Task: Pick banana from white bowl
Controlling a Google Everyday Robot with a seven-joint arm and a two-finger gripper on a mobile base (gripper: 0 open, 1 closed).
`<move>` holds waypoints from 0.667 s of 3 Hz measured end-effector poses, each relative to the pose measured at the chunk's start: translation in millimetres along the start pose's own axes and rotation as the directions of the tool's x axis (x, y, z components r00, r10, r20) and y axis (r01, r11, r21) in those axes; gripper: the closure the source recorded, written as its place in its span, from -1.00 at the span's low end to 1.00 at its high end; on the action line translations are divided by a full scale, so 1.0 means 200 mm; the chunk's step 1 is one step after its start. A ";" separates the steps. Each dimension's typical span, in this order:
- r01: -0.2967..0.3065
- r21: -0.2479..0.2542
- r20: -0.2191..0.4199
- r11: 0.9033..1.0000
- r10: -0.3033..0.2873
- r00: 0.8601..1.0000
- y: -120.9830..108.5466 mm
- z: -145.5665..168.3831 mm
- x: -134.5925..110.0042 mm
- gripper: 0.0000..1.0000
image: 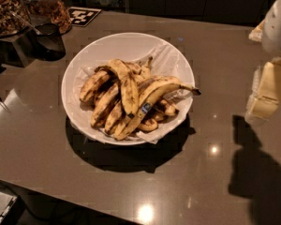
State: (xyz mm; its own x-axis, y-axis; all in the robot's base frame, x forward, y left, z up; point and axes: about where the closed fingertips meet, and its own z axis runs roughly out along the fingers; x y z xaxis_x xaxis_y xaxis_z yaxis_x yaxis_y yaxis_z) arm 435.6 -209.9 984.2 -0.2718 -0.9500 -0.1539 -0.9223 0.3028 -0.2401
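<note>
Hand (267, 86) is seen hovering by the right edge of the tabletop (215, 182), grip open and empty, and the banana (127, 86) is found well to its left, laid atop the pile in the bowl (126, 40), long axis roughly far-to-near.

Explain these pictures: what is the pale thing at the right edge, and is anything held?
Two pictures, looking down on a dark table; where the camera sits is not on record. The pale shape at the right edge is the robot arm's gripper, apart from the white bowl and touching no fruit. The paper-lined bowl holds a heap of spotted bananas; the banana lying across the top seems the one to pick, not the longer banana with a blue sticker. Jars of nuts stand top left.
</note>
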 end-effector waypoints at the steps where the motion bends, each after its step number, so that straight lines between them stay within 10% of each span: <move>1: -0.042 0.076 -0.095 0.996 0.049 0.994 0.04 -0.16 -0.33 -1.00; 2: -0.048 0.111 -0.060 0.993 0.055 0.997 0.02 -0.19 -0.38 -1.00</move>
State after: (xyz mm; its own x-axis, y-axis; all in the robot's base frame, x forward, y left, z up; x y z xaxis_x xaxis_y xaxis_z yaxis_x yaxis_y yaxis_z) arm 442.1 -140.0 1032.1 -0.3381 -0.9348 -0.1092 -0.8719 0.3548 -0.3375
